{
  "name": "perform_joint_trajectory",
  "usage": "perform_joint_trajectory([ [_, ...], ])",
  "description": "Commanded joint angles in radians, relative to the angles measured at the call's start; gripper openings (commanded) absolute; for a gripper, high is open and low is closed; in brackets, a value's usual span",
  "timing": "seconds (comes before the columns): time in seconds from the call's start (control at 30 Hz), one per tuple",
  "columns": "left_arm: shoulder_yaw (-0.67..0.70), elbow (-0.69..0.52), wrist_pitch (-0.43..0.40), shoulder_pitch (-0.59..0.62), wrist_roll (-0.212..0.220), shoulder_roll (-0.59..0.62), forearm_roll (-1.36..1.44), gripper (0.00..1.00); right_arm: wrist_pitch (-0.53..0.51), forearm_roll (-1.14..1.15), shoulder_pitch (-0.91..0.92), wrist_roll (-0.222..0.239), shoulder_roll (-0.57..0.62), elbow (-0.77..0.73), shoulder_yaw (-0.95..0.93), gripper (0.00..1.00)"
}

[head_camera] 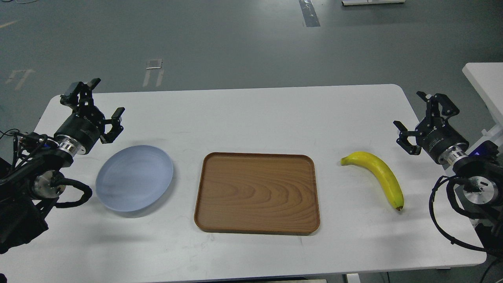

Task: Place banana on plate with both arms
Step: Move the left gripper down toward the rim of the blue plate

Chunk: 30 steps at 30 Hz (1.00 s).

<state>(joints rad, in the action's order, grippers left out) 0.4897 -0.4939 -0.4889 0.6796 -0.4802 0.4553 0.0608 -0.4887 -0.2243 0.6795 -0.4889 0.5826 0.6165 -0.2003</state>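
A yellow banana (379, 175) lies on the white table at the right, dark tip toward me. The pale blue-grey plate (134, 178) sits at the left with nothing on it. My left gripper (105, 101) hovers open just up and left of the plate, its fingers spread wide with nothing between them. Over by the table's right edge, my right gripper (426, 113) is open too, a short way right of the banana and apart from it.
A rectangular brown wooden tray (257, 192) lies in the middle between plate and banana, holding nothing. The white table (251, 114) ends beneath the right arm. Another white surface (485, 80) stands at the far right.
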Motion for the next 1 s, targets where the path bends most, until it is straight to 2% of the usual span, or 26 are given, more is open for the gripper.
perform_joint_trajectory([
  [0.0,0.001,-0.002,0.000,-0.003,-0.001,0.003,0.001,1.00,0.000,0.002,0.000,0.000,-0.004,0.000,0.001,1.00],
  [0.23,-0.005,0.000,0.000,0.012,0.011,0.016,0.007,1.00,0.000,0.023,0.002,0.000,-0.020,-0.024,0.002,1.00],
  [0.53,-0.010,-0.032,0.000,0.070,-0.008,0.081,0.111,1.00,0.000,0.034,0.006,0.000,-0.036,-0.031,0.010,1.00],
  [0.6,-0.011,-0.098,0.000,0.095,-0.008,0.130,0.220,1.00,0.000,0.037,0.009,0.000,-0.040,-0.031,0.012,1.00],
  [0.7,-0.005,-0.326,0.000,0.123,-0.008,0.264,0.524,1.00,0.000,0.053,0.015,0.000,-0.053,-0.031,0.013,1.00],
  [0.73,-0.005,-0.327,0.000,0.123,-0.008,0.264,0.525,1.00,0.000,0.053,0.015,0.000,-0.053,-0.031,0.013,1.00],
  [0.87,-0.002,-0.601,0.000,0.136,-0.008,0.385,0.907,1.00,0.000,0.054,0.020,0.000,-0.061,-0.031,0.013,1.00],
  [0.97,-0.008,-0.689,0.000,0.135,-0.008,0.411,1.158,1.00,0.000,0.057,0.032,0.000,-0.061,-0.031,0.016,1.00],
])
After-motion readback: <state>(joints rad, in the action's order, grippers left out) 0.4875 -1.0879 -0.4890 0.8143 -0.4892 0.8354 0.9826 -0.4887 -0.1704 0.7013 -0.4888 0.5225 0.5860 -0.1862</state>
